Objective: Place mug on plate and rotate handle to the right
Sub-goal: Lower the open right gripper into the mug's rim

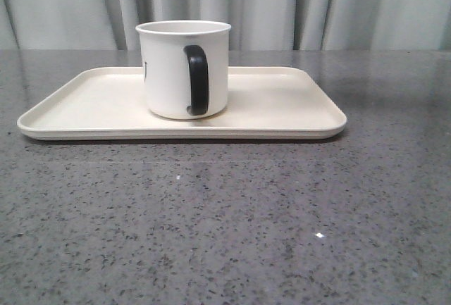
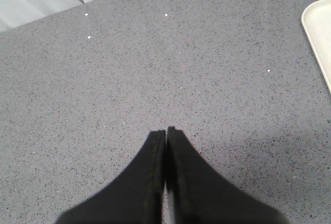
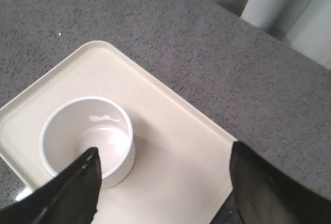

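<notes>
- The left gripper's [image 2: 165,131] black fingers [image 2: 152,157] were seen pressed together, with nothing between them, above bare speckled grey table [image 2: 155,69]; a corner of the cream plate [image 2: 319,32] was caught at the edge of that wrist view.
- The right gripper's [image 3: 165,162] fingers [image 3: 77,188] were spread wide apart, gripping nothing, and were held above the plate [image 3: 170,172], with the mug [image 3: 87,138] seen from above beside one of them.
- The white mug [image 1: 176,69] was set upright on the plate [image 1: 296,101], around the middle and slightly towards the plate's left end.
- The black handle [image 1: 196,79] was turned towards the table's front edge, facing the front camera.
- A sliver of black print was visible at the mug's left side.
- The plate lay flat on the table [image 1: 225,227], nearer the far edge than the front edge, its long sides parallel to the front edge.
- Pale curtains [image 1: 282,2] hung behind the table's far edge.
</notes>
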`<state>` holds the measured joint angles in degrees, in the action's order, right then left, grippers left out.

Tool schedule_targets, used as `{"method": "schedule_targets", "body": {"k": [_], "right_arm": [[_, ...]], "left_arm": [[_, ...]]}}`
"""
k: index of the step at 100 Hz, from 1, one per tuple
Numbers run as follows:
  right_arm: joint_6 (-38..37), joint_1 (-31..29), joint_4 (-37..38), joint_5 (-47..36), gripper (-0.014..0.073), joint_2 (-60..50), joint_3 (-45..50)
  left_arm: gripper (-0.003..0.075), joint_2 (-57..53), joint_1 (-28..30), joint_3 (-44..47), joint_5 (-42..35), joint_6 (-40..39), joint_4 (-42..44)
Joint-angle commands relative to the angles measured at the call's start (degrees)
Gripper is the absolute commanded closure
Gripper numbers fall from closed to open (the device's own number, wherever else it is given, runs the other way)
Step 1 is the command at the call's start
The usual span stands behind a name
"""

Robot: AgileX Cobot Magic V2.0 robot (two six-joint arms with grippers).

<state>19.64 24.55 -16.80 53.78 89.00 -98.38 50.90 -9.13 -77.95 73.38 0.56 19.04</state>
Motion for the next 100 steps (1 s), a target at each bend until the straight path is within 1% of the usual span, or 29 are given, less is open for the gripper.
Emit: {"method": "schedule_targets", "body": {"k": [1,29,58,86,100], "right_arm": [[0.55,0.79,-1.27,-2.62,0.0076,-0.66,-1.94],[0.55,2.24,-2.25,-2.16,0.0076,2.69,-1.94],[0.49,2.25,-4.72,-1.61,0.0076,6.24,-1.81],[0.49,2.31,-9.17,-0.70,0.0076,9.24,-1.67],[0.49,2.76,-9.31,-0.41,0.0076,10.29,-1.67]], "left_arm": [[0.0740,-0.31,0.13,-1.21,-2.89,-0.56,1.24],[0.0740,-0.31,0.13,-1.21,-2.89,-0.56,1.24],[0.0740,-0.31,0.13,-1.21,-2.89,-0.56,1.24],[0.0740,-0.31,0.13,-1.21,-2.89,-0.56,1.24],[0.0740,-0.31,0.13,-1.21,-2.89,-0.56,1.24]]}}
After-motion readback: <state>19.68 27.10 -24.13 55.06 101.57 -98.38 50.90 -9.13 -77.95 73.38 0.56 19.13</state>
